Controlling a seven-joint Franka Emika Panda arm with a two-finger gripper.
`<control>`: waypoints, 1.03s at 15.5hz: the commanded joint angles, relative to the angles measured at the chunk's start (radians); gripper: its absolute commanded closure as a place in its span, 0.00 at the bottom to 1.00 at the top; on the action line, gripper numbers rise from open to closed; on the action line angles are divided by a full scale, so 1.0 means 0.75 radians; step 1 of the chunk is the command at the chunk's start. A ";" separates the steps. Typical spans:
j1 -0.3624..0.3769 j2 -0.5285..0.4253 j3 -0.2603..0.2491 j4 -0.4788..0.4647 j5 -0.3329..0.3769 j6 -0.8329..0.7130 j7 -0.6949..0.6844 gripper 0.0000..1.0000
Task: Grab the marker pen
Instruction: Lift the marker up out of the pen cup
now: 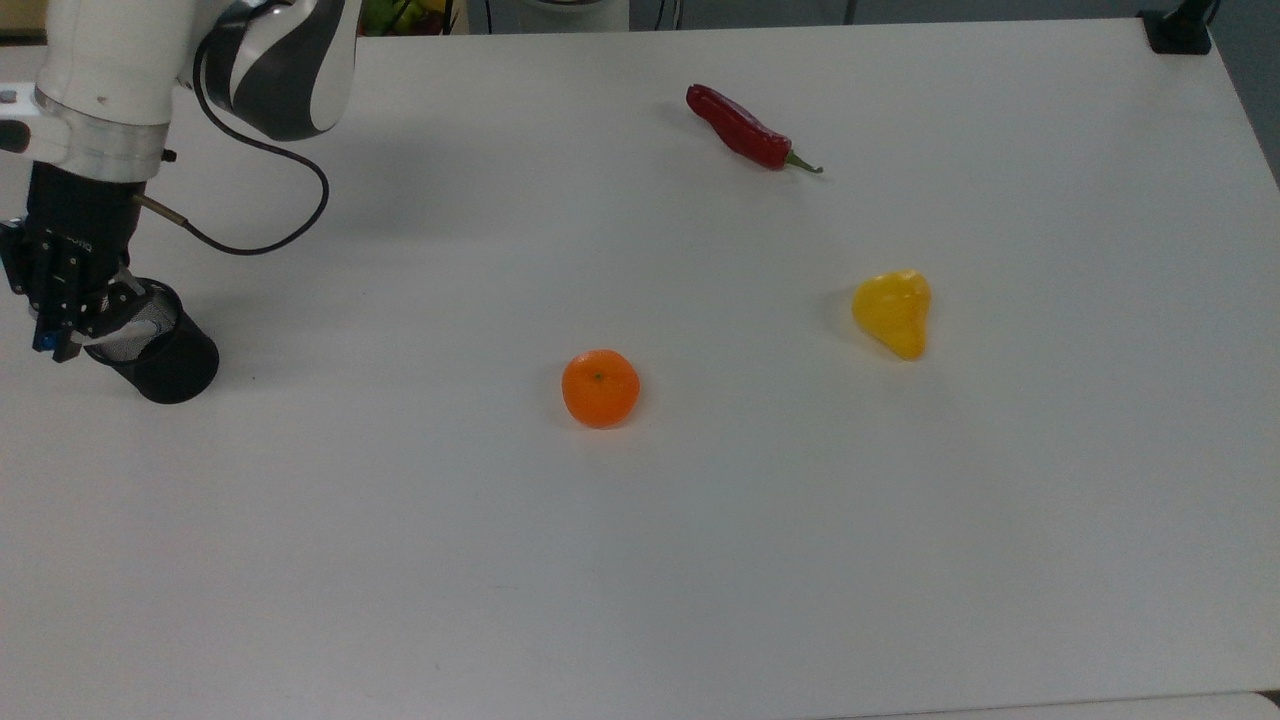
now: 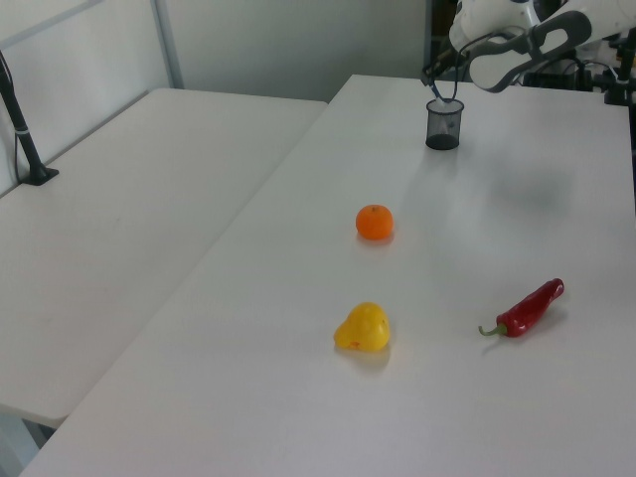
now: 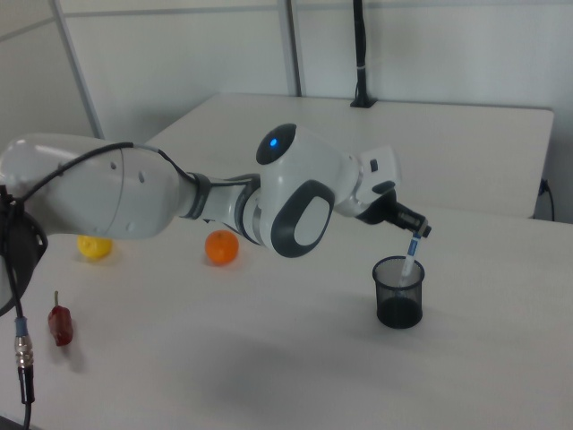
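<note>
A black mesh cup stands near the top view's left edge. The marker pen, white with blue print, slants up out of the cup, its lower end still inside the rim. My gripper is shut on the pen's upper end, just above the cup. In the top view the gripper hangs over the cup's left rim, and the pen's blue tip pokes out beside its fingers. The left view has the gripper over the cup at the far end of the table.
An orange lies mid-table, a yellow fruit to the top view's right, a red chili further back. A black clamp sits at the table's far right corner. The arm's cable loops above the table behind the cup.
</note>
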 commanded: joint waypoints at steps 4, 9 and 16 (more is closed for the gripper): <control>0.020 -0.301 -0.003 -0.050 0.000 -0.173 0.027 1.00; 0.124 -0.537 0.005 -0.075 0.002 -0.547 0.027 1.00; 0.324 -0.686 0.042 -0.083 0.104 -1.183 -0.058 1.00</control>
